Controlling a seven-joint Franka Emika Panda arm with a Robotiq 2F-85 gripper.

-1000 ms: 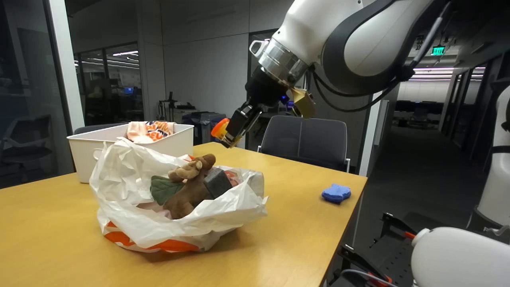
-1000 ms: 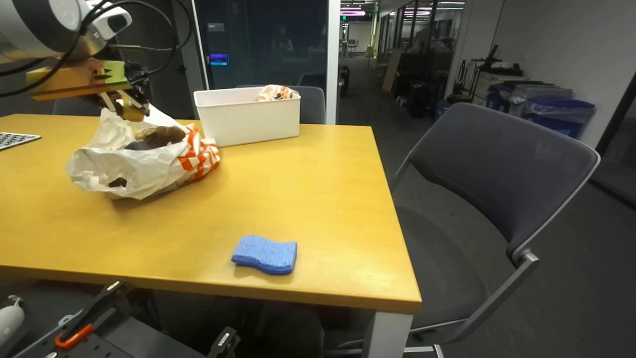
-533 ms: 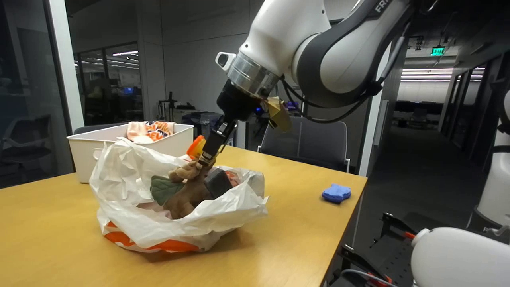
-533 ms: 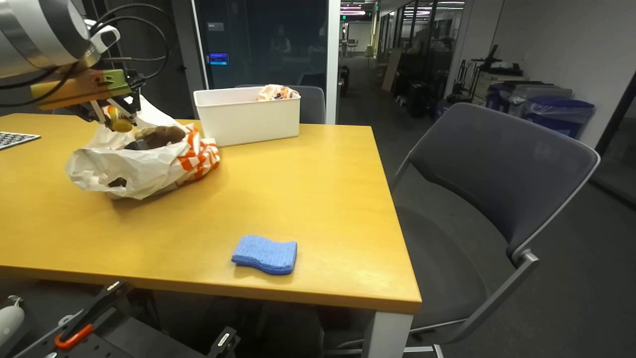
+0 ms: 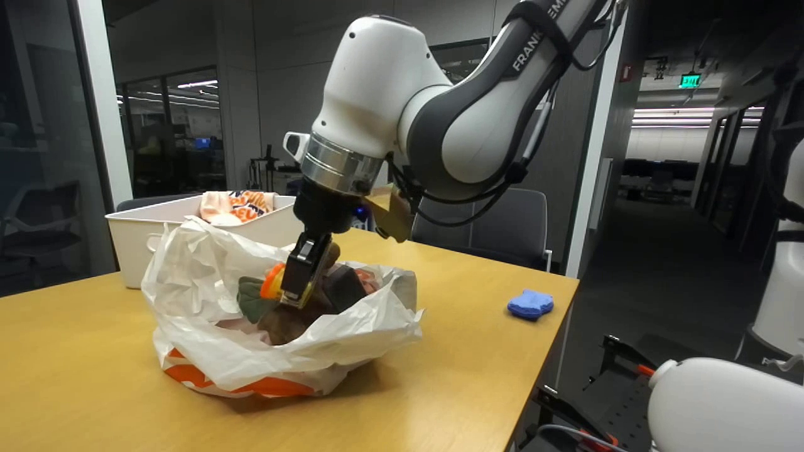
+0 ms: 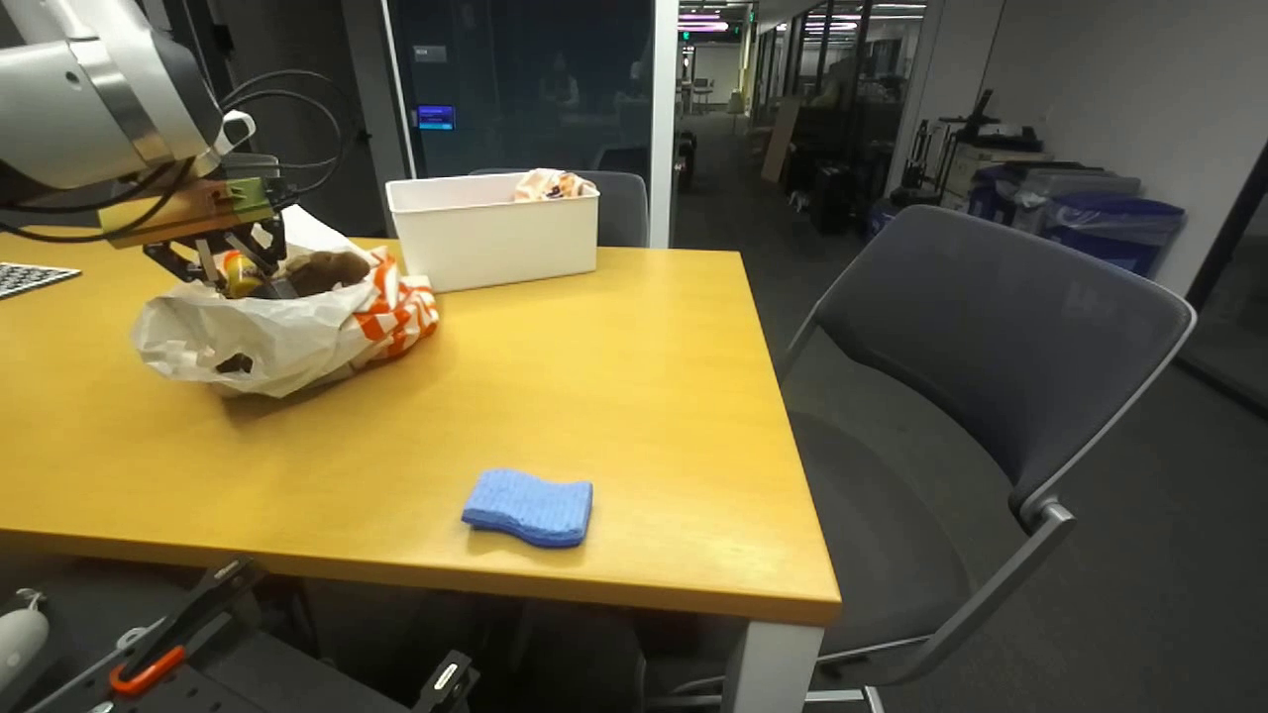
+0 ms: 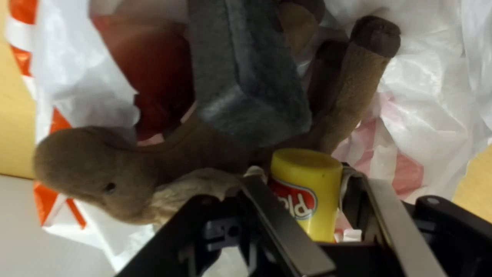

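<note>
Smooth table; crinkled bag; gripper straddles cylindrical can; whether clamped, I can't tell.

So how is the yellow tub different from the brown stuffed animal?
The yellow tub is smooth and round with a label; the brown stuffed animal shows an eye and legs.
The tub is smaller than the stuffed animal.
The tub is between the jaws of the gripper; the stuffed animal lies in the white bag.
Both look like toys.
</note>
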